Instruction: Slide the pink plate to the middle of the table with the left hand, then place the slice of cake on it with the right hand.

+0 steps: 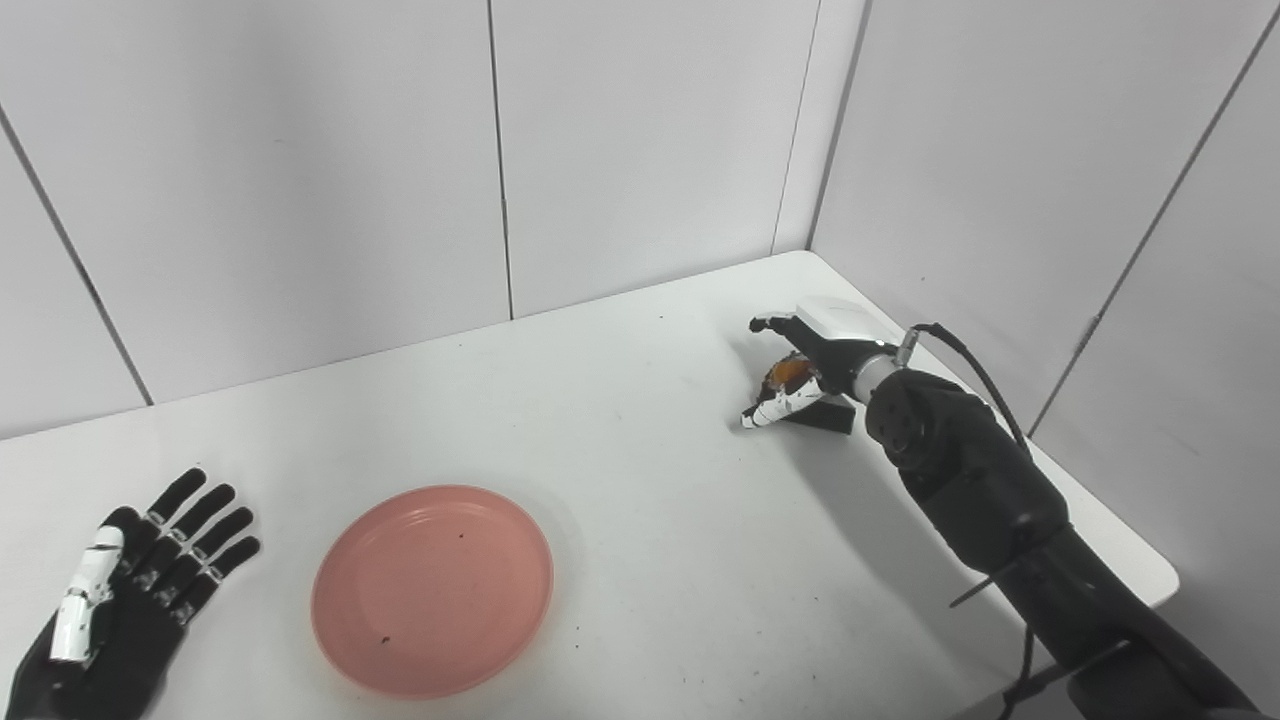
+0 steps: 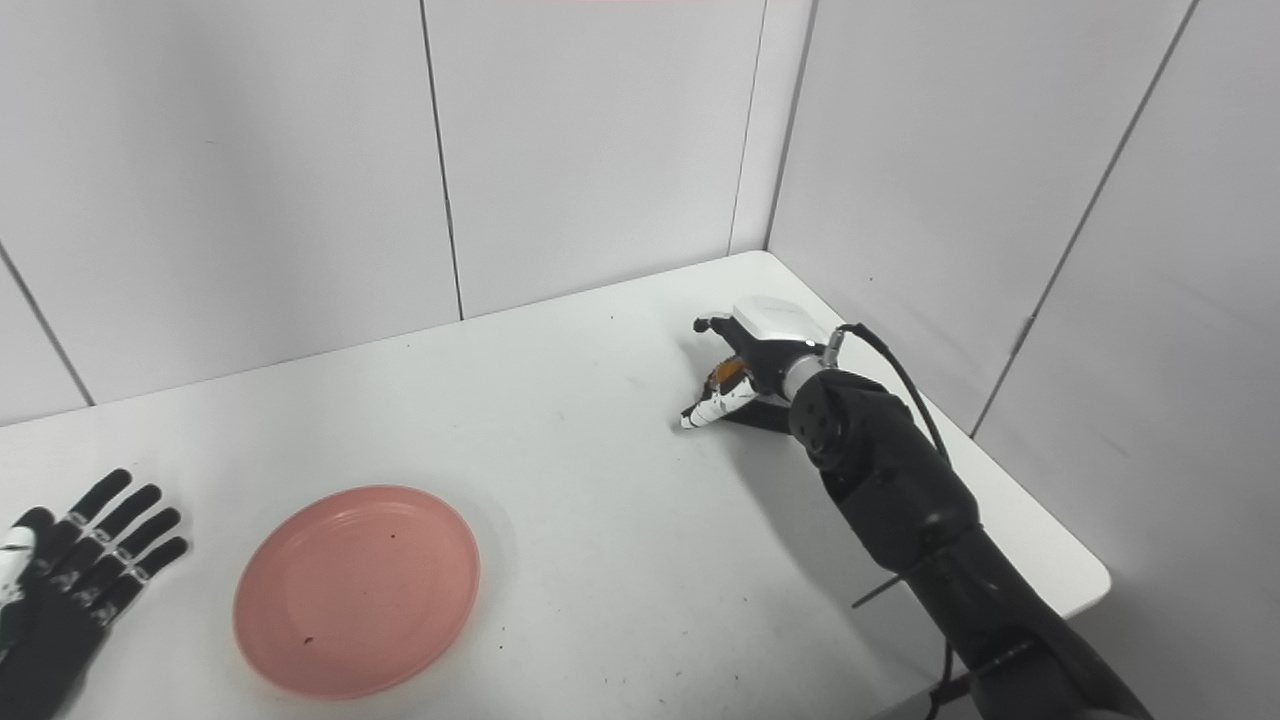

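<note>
The pink plate [image 1: 432,590] lies empty on the white table [image 1: 650,470], left of the middle and close to the front edge. My left hand [image 1: 130,590] rests open and flat at the far left, a short gap from the plate's rim. At the far right, near the wall corner, my right hand [image 1: 815,355] is open around the slice of cake [image 1: 788,373]. Only an orange-brown patch of the cake shows between the fingers and the thumb; its dark side shows below the thumb. The hand sits low at the table surface.
Grey panel walls close off the back and the right side right behind the right hand. The table's right edge and front corner [image 1: 1150,580] lie to the right of the right forearm. A black cable [image 1: 975,365] loops off the right wrist.
</note>
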Controlling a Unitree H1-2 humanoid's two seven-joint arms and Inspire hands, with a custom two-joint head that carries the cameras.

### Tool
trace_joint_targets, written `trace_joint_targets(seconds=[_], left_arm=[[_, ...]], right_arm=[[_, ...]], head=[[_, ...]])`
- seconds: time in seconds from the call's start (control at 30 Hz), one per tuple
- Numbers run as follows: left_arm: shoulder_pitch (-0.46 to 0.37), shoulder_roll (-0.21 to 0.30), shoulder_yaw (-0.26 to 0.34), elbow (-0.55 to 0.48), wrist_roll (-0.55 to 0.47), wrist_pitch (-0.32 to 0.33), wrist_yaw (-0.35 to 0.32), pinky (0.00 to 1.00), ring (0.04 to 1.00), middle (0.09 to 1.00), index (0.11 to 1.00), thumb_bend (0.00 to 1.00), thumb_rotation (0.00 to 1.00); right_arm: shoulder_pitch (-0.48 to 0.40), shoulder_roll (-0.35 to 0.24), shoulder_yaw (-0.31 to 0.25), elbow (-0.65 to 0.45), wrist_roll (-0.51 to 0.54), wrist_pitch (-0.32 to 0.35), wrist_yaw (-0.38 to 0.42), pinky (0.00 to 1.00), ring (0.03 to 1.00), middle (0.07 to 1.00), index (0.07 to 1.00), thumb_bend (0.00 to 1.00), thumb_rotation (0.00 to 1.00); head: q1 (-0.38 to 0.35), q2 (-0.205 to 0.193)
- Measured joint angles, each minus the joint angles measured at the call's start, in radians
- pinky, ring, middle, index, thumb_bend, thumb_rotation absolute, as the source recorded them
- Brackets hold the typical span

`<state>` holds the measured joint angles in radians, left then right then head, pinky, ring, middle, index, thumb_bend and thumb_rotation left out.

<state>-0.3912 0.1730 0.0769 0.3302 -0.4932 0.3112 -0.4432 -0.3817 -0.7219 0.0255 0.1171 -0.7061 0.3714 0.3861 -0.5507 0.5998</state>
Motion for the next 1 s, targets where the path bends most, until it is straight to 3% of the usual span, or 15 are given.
trace_joint_targets(seconds=[0.3, 0.67, 1.0], left_arm=[[0.001, 0.001, -0.002, -0.001, 0.000, -0.002, 0.000, 0.85, 0.870, 0.889, 0.879, 0.47, 0.82], [0.006, 0.004, -0.005, -0.007, 0.000, -0.006, 0.000, 0.86, 0.874, 0.892, 0.885, 0.48, 0.81], [0.018, 0.006, -0.009, -0.028, 0.013, -0.006, 0.001, 0.87, 0.882, 0.899, 0.892, 0.48, 0.84]], right_arm=[[-0.014, -0.016, 0.012, 0.023, 0.021, 0.001, -0.008, 0.70, 0.857, 0.903, 0.831, 0.95, 0.30], [-0.019, -0.028, 0.018, 0.081, 0.037, 0.001, -0.014, 0.71, 0.861, 0.898, 0.826, 0.93, 0.30], [-0.029, -0.042, 0.026, 0.086, 0.056, 0.001, -0.016, 0.69, 0.812, 0.855, 0.793, 0.88, 0.19]], head=[[0.002, 0.006], [0.006, 0.018], [0.011, 0.029]])
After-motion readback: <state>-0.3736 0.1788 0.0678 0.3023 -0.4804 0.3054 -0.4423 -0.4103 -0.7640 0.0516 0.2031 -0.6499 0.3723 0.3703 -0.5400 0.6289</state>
